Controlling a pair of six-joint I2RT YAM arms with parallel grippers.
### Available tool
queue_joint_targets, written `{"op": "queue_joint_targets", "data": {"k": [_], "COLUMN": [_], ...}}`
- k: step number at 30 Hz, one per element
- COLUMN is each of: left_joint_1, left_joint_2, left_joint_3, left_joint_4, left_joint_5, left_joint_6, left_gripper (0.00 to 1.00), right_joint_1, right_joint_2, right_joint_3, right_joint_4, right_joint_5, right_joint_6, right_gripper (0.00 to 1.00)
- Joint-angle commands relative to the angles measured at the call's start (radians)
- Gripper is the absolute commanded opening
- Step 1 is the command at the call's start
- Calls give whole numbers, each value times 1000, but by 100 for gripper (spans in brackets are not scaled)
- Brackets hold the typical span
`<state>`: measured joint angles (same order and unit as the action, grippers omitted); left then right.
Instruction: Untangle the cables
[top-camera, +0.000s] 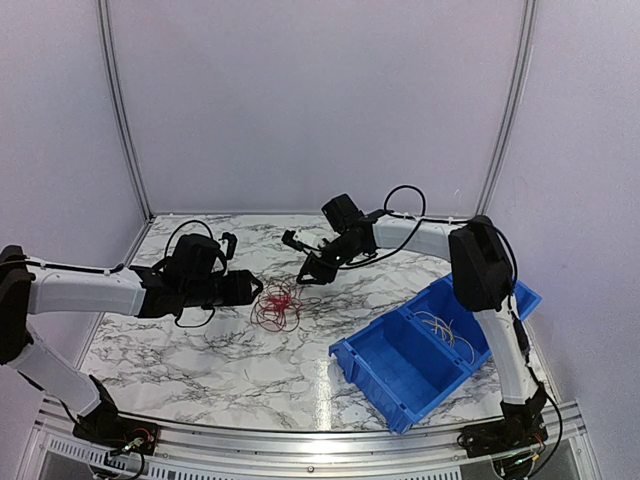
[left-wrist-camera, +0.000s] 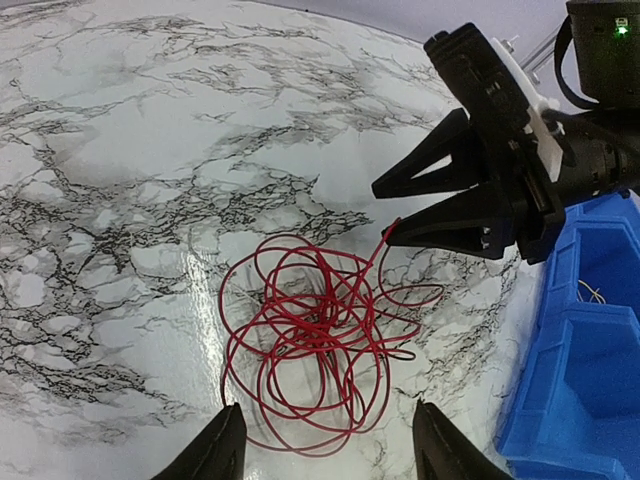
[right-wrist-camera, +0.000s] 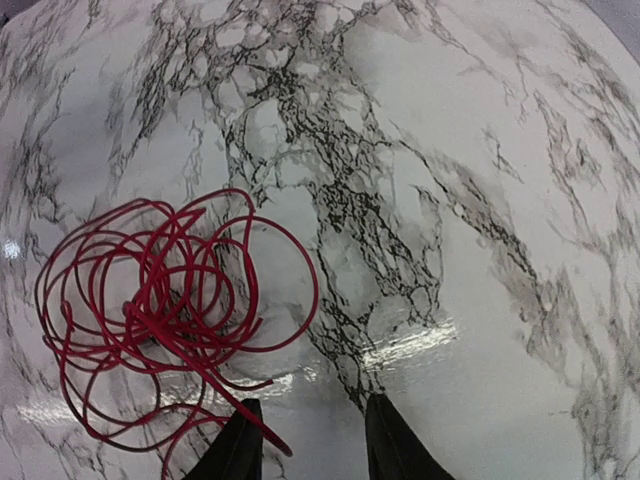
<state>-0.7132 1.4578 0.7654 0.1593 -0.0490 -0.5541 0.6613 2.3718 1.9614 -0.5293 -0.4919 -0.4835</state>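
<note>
A tangle of thin red cable (top-camera: 277, 305) lies in loose loops on the marble table, between the two grippers. My left gripper (top-camera: 252, 289) is open and empty, and in the left wrist view its jaws (left-wrist-camera: 326, 407) straddle the near edge of the red tangle (left-wrist-camera: 318, 335) just above it. My right gripper (top-camera: 305, 272) is open at the far right of the tangle. In the right wrist view (right-wrist-camera: 310, 405) a free red end runs up past its left finger (right-wrist-camera: 240, 440). The red loops (right-wrist-camera: 150, 320) lie to its left. Thin white wires (top-camera: 445, 330) lie in the bin. No other colours show.
A blue two-compartment bin (top-camera: 385, 372) stands at the front right of the table; it also shows in the left wrist view (left-wrist-camera: 580, 400). The right gripper (left-wrist-camera: 388, 213) shows in the left wrist view beyond the tangle. White walls and a metal frame enclose the table.
</note>
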Motion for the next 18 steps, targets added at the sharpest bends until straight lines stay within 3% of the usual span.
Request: {"op": "queue_joint_targets", "data": {"k": [1, 7, 13, 18], "left_joint_1": [-2, -5, -11, -9], "left_joint_2": [-9, 91, 257, 420], "left_joint_3": [5, 41, 138, 227], "left_joint_4": [39, 118, 250, 294], "left_joint_5": [0, -17, -8, -47], "left_joint_6": [-1, 39, 68, 44], "left_gripper": [60, 63, 61, 51], "right_joint_1": [9, 16, 47, 53], "right_joint_2": [2, -41, -142, -268], "right_joint_3": [47, 27, -15, -10], "right_joint_4": [19, 15, -1, -40], "right_joint_5": [-45, -157, -231, -339], "right_joint_6": [18, 42, 62, 89], "right_gripper": [26, 1, 0, 0]}}
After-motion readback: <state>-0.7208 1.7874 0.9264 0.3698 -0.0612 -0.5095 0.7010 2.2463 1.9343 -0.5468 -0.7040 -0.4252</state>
